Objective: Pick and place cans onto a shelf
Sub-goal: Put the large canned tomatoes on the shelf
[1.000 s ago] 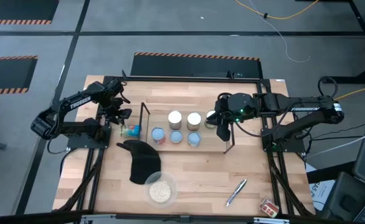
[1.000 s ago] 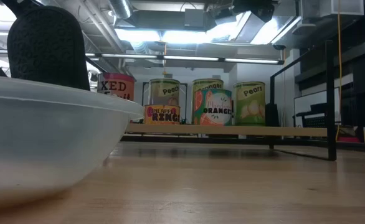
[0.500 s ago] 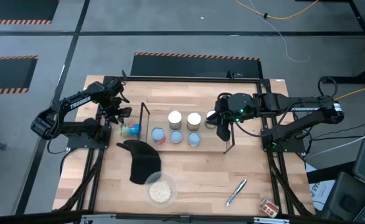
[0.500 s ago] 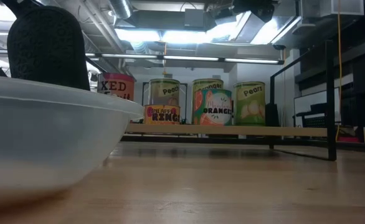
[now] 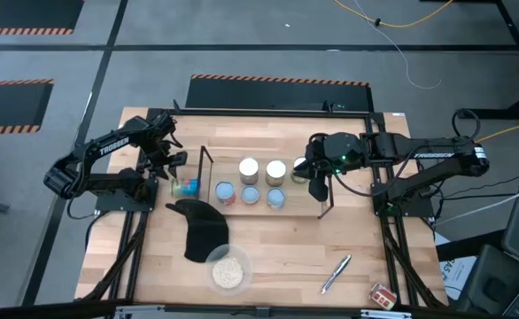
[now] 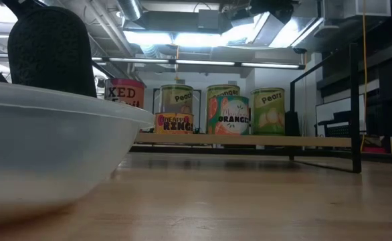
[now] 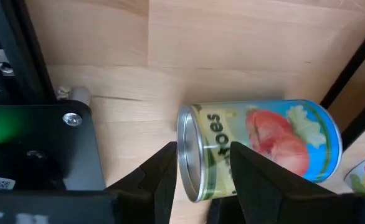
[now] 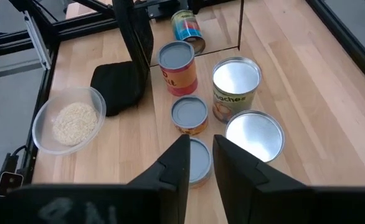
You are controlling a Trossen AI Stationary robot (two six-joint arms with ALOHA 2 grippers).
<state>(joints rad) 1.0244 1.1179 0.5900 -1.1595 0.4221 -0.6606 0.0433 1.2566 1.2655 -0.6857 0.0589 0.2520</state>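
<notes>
- Your table (image 5: 268, 257) is pale planked wood inside a black metal frame, on a grey floor with orange-and-black hazard strips.
- On your left, the left gripper (image 5: 173, 168) sits just outside the shelf's left end. In its wrist view the two dark fingers (image 7: 164, 171) are parted much less than a can's width, at the fallen can's rimmed end, one just outside the rim and the other over the label. I cannot tell whether they touch it.
- That can lies on its side on the bare wood, silvery rim toward the camera, glossy label showing red fruit on blue and green. From above it shows at (image 5: 185, 186).
- A black knitted cloth (image 5: 205, 228) lies in front of it, with a clear round bowl (image 5: 229, 271) of pale grains nearer the table's front edge.
- The shelf (image 5: 321, 209) is thin black wire with light wooden boards. Upright cans stand on it in two rows: cream-topped ones (image 5: 249, 169) behind, blue-topped ones (image 5: 251, 195) in front, and a red-labelled one (image 5: 225, 191) at the left.
- The right gripper (image 5: 317, 184) hangs over the shelf's right end. Its fingers (image 8: 176, 165) are slightly apart and hold nothing.
- A silver pen (image 5: 336, 273) lies toward the front right.
</notes>
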